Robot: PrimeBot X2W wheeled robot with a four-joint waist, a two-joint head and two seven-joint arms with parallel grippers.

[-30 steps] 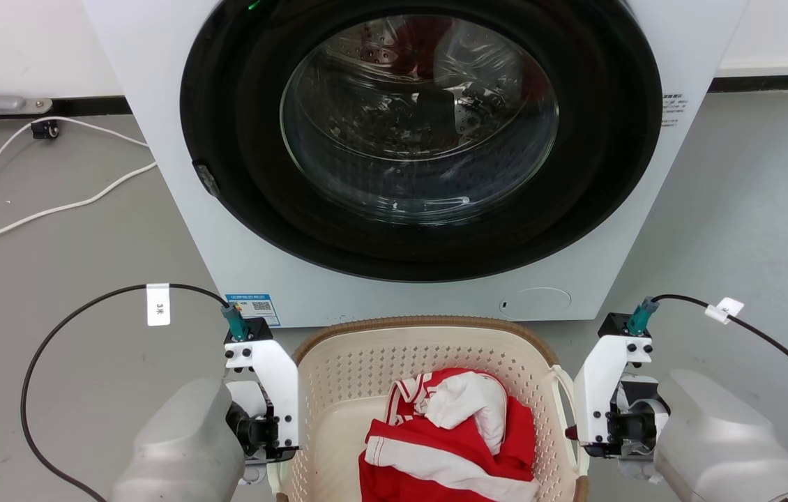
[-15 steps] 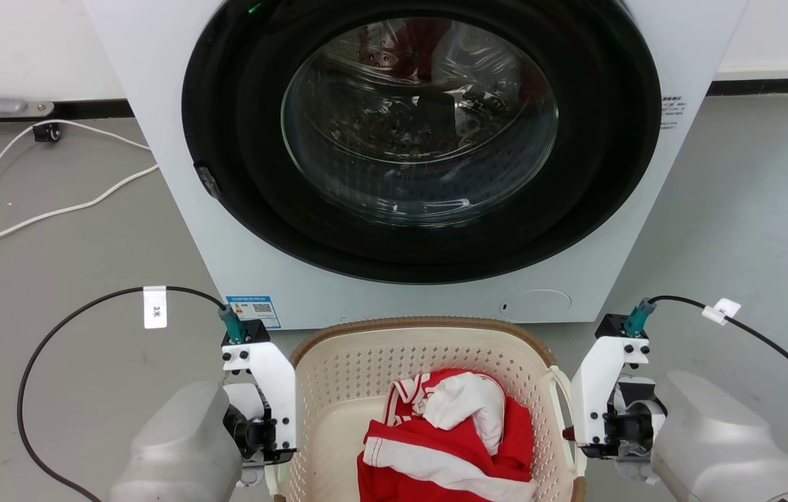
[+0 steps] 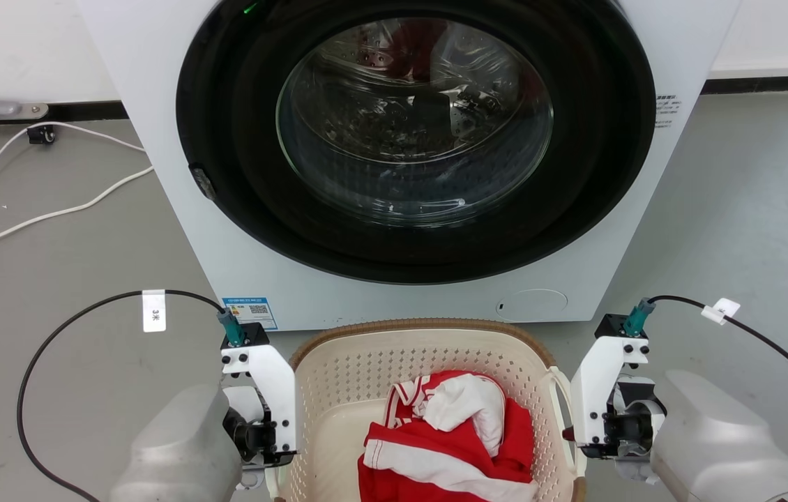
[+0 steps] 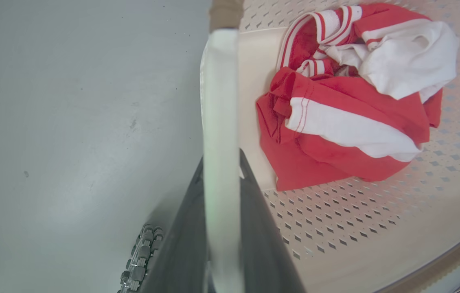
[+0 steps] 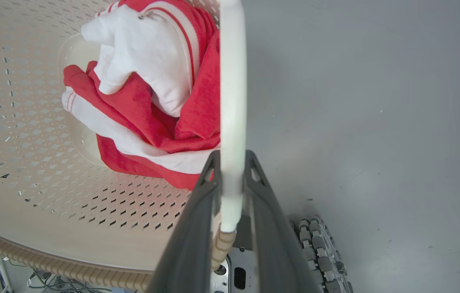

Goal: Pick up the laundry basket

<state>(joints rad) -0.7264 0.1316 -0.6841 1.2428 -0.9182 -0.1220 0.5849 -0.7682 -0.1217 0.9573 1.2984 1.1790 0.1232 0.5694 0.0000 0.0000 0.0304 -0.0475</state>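
**Basket Gripped by Both Handles in Front of the Washer**

A crumpled red-and-white garment (image 3: 450, 432) is contained in the laundry basket (image 3: 352, 369). It is heaped on the basket's bottom, nearer the right gripper (image 5: 232, 156) than the left gripper (image 4: 221, 162). Cream perforated walls and a brown woven-look rim are seen around it. A red patch is seen through the round glass door of the washer (image 3: 240, 265); whether it is cloth or a reflection cannot be told.

The basket is placed directly between the two grippers, with one handle at each. The washer stands just beyond the rim farthest from them.

The left gripper's dark fingers are pressed together on the white left handle (image 4: 220, 101), one finger on each side of the loop. The basket's interior lies on the inner side of these fingers and grey floor (image 4: 71, 101) on the outer side. The right handle (image 5: 233, 101) is clamped in the same way by the right gripper, with the garment just inside its fingers. Whether the basket is resting on the floor or is raised cannot be told.
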